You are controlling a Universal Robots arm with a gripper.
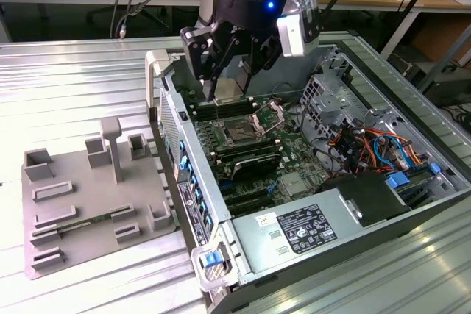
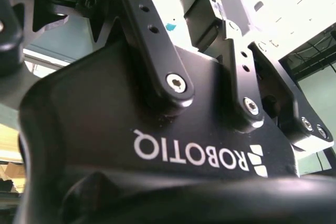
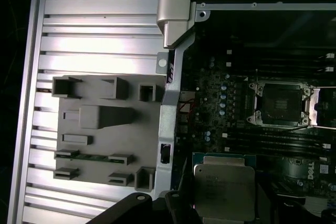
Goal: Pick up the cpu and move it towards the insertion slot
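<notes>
My black pincer [image 1: 221, 86] is clamped on the flat square silvery-topped cpu [image 3: 224, 191], above the motherboard, near the silver-framed square insertion slot [image 1: 241, 133].

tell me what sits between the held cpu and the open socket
In the first wrist view, only bare motherboard with long memory slots lies between the cpu and the socket.

Dim interior, glare on bright slats
</notes>
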